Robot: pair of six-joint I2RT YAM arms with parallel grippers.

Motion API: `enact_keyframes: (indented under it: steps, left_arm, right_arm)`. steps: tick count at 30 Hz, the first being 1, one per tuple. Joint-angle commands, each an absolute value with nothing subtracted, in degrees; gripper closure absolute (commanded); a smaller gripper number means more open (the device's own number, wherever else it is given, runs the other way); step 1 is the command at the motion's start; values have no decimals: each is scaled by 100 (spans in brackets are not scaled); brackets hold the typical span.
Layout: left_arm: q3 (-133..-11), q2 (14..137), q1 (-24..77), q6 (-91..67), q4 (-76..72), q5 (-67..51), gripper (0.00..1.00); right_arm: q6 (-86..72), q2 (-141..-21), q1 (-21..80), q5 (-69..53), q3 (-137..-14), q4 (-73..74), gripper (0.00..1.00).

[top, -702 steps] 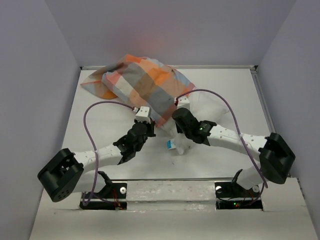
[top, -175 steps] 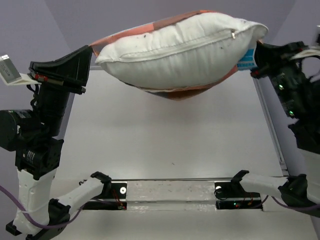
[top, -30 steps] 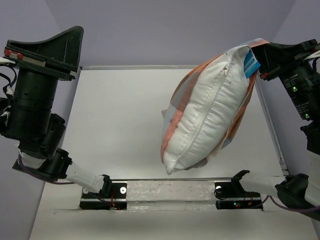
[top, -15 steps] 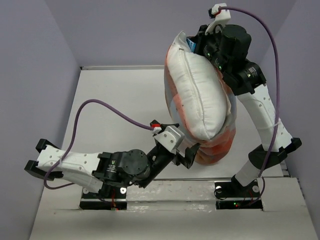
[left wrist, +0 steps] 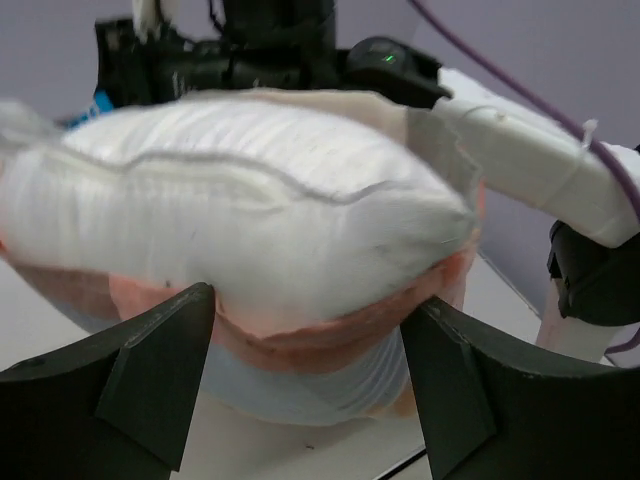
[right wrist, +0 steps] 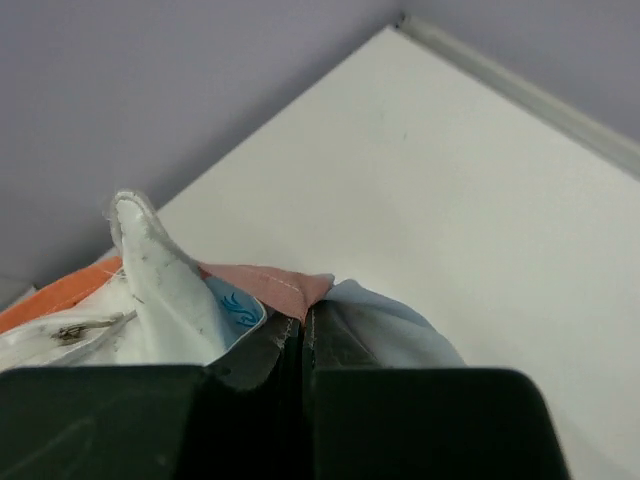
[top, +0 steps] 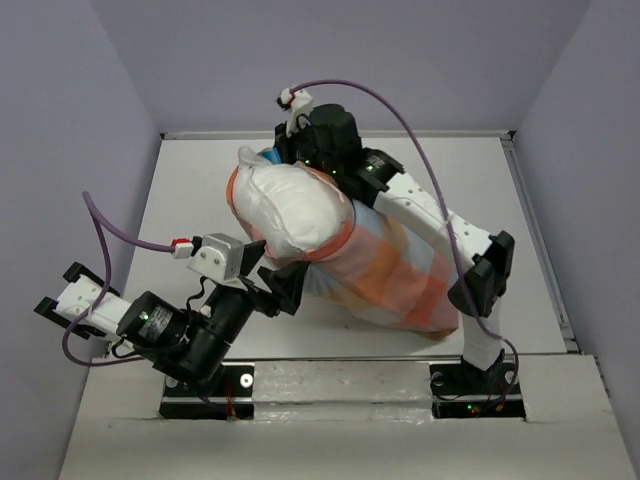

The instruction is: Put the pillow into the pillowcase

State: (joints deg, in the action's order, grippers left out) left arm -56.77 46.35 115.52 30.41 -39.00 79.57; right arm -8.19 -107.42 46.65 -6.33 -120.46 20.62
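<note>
**Status:** insertion partly done. The pillow (top: 295, 205) hangs slantwise above the surface (top: 200, 190) with its right-hand portion inside the case (top: 400, 275). The checked cloth covers that portion fully and runs on beneath the exposed part. The pillow's left end and upper face are bare white, with the seam in plain sight.

**Right tool** (right wrist: 302, 342): clenched, at the pillow's far left corner. Its wrist view shows pink and grey-blue hem of the case pinched between the closed fingers. The pillow's corner and blue tag (right wrist: 232, 300) sit just beside them. Whether that corner is also caught in the grip cannot be told.

**Left tool** (left wrist: 308, 308): released, jaws spread wide, at the pillow's near side. One finger stands to each side of the bundle, where the rim of the case bulges out under the white. Contact with the cloth cannot be confirmed, and nothing is grasped.

**Done, in my judgement:** a good part of the pillow is inside.

**Outstanding:** the rim must be drawn over the bare end, tagged corner included, and the pillow seated against the closed end of the case.

**Risk:** the rim is bunched under the pillow. A pull from one side alone may drag the pillow along rather than sleeve it.
</note>
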Motion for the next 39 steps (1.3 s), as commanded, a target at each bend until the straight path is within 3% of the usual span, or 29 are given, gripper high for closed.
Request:
enact_keyframes:
  steps: [1, 5, 8, 9, 12, 13, 15, 16, 18, 19, 22, 23, 24, 26, 27, 30, 32, 35, 36, 39]
  left_arm:
    - [-6467, 5325, 11549, 5861, -6293, 8878, 17]
    - [-7338, 5932, 11549, 6624, -6520, 8438, 18]
    - [-7453, 6231, 11549, 8486, -8529, 7868, 18]
    - [-7505, 6292, 11549, 8830, -8908, 7744, 17]
    - [-7497, 6346, 11269, 9133, -9563, 7471, 13]
    - [-7340, 6163, 10841, 8853, -9075, 7540, 12]
    - [-7103, 5855, 10286, 6628, -7637, 7594, 11]
    - [-7049, 5671, 9987, 5505, -5375, 7481, 10]
    - [-6997, 5283, 9056, 2724, -2818, 6930, 9]
    - [-6918, 5187, 8774, 2220, -2465, 6778, 9]
    - [-6514, 5106, 7851, 497, -1015, 6104, 4]
    - [-6443, 5193, 7605, 127, -706, 5743, 3]
    - [-6381, 5264, 7324, -234, -503, 5383, 1]
    - [-6162, 5545, 6445, -851, -124, 4520, 1]
    - [-6074, 5607, 6155, -983, -88, 4248, 1]
    - [-5601, 5827, 4813, -1414, -323, 3126, 1]
    - [-5432, 6090, 4187, -1703, -526, 2386, 1]
    - [-5186, 6582, 3562, -1819, -799, 1802, 1]
    - [-5142, 6679, 3473, -1872, -809, 1828, 1]
    - [-4774, 6882, 3279, -1977, -1176, 1636, 4]
  right_arm:
    - [-914, -11301, 4852, -1020, -12418, 2513, 100]
    - [-984, -11830, 4913, -1028, -12850, 2725, 100]
    - [-853, -11699, 4913, -634, -12622, 2716, 99]
    - [-800, -11550, 4913, -354, -12551, 2707, 85]
    - [-896, -11199, 4668, -272, -12305, 2786, 30]
    - [-1044, -10832, 4458, -307, -12018, 2795, 28]
    - [-1177, -10295, 4299, -89, -11490, 2777, 27]
    - [-1265, -9631, 4237, 147, -11139, 2743, 27]
    - [-1545, -8872, 4236, 615, -9735, 2436, 28]
    - [-1686, -8494, 4236, 685, -9216, 2321, 29]
    - [-2459, -7122, 4236, 817, -7019, 1899, 49]
    - [-2652, -6623, 4236, 722, -6518, 1820, 66]
    - [-2820, -6444, 4236, 669, -5730, 1828, 76]
    - [-3136, -6117, 4236, 1035, -5267, 2380, 99]
    - [-3190, -5691, 4236, 1185, -5091, 2538, 100]
    - [-3471, -4820, 4236, 1546, -4965, 3312, 100]
    - [-3533, -4580, 4236, 1390, -5001, 3603, 93]
    - [-3481, -4631, 4236, 748, -4931, 4077, 72]
    - [-3480, -4658, 4236, 721, -4870, 4148, 59]
    - [-3550, -4807, 4236, 764, -4580, 4087, 34]
